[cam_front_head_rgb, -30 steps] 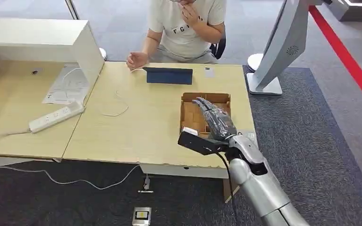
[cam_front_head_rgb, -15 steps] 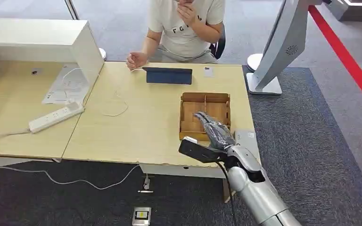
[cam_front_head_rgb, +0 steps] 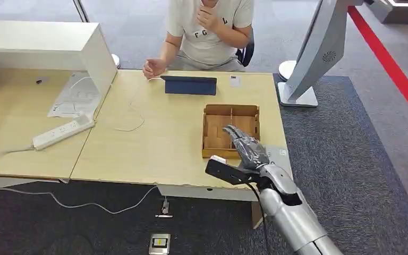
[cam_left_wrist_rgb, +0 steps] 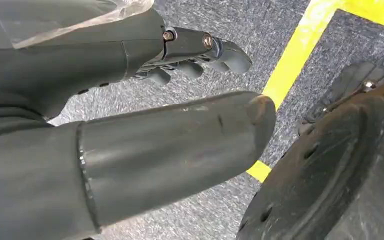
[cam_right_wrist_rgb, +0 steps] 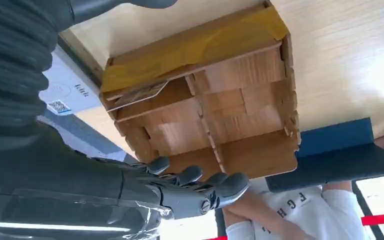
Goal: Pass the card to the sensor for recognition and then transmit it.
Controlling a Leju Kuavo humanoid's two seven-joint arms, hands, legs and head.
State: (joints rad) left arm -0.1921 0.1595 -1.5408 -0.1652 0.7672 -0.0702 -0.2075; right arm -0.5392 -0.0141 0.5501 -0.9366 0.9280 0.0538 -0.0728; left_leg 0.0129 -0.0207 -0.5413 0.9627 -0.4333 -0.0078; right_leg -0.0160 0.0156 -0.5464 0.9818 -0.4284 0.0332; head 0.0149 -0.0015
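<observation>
A wooden box (cam_front_head_rgb: 230,109) with several compartments stands at the table's right side. In the right wrist view a thin card (cam_right_wrist_rgb: 139,94) leans inside the box (cam_right_wrist_rgb: 195,55), in the compartment nearest the hand. My right hand (cam_front_head_rgb: 246,146) hovers over the box's near edge with fingers (cam_right_wrist_rgb: 195,182) stretched out and nothing in them. A flat grey-white sensor pad (cam_front_head_rgb: 282,153) with a code label (cam_right_wrist_rgb: 65,92) lies by the box's near right corner, partly hidden by the hand. My left hand (cam_left_wrist_rgb: 130,130) hangs over the carpet, holding nothing.
A person sits at the far side, one hand (cam_front_head_rgb: 153,68) resting on the table by a dark blue tablet case (cam_front_head_rgb: 190,85). A small white card (cam_front_head_rgb: 235,81) lies near it. A power strip (cam_front_head_rgb: 62,132), papers and a white cabinet (cam_front_head_rgb: 48,45) stand left. A grey stand (cam_front_head_rgb: 308,64) is right.
My right hand has drawn back from over the box's middle toward its near edge and the table's front. The person's raised hand shifted slightly.
</observation>
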